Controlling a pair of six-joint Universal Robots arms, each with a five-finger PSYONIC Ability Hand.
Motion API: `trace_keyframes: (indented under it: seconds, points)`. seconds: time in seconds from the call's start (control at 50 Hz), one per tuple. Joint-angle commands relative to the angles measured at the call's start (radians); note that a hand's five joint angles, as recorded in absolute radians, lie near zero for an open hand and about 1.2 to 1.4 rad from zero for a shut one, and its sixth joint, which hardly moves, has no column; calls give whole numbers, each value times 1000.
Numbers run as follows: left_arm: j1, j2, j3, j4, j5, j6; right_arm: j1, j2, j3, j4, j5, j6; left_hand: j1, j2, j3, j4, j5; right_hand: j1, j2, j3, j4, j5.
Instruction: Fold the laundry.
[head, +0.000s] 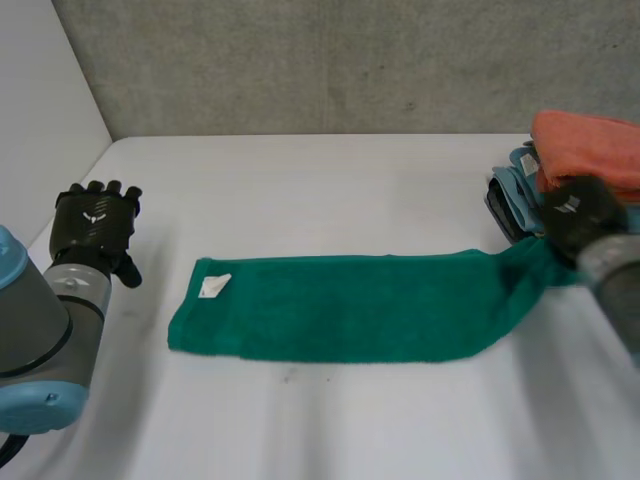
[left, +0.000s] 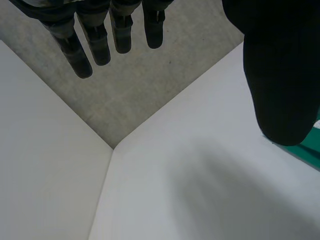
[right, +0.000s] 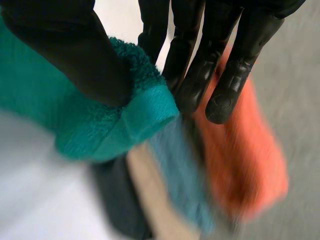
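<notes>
Right hand (head: 578, 212) pinches an end of the green towel (head: 350, 305) beside the folded pile (head: 590, 150); left hand (head: 95, 220) hangs open, empty.

Lab test bench, I'd say: my white table (head: 330, 420), bare grey concrete wall (head: 300, 60) behind it, white panel (head: 40, 120) beside it.

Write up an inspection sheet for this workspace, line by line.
Surface: white table, flat.
Job's things: green towel lies as a long strip, white tag at its left end; stack of folded cloths, orange on top, at the table's right edge.
Clutter: nothing seen.
Hands: left robot hand open, apart from the towel; right robot hand pinches the towel's right end, beside the stack.
Cables: nothing seen on the table.
Surroundings: grey wall behind, white wall at the left.
</notes>
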Motion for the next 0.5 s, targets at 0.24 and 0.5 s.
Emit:
trace_keyframes:
  seconds: [0.24, 0.5]
  points:
    - [11, 21, -2, 0, -4, 0, 702, 531, -748, 4, 18, -69, -10, -19, -28, -21, -38, 429, 222, 218, 206, 239]
    - [24, 48, -1, 0, -2, -2, 817, 732, -824, 12, -318, -49, -12, -22, -31, -24, -41, 313, 107, 103, 91, 124]
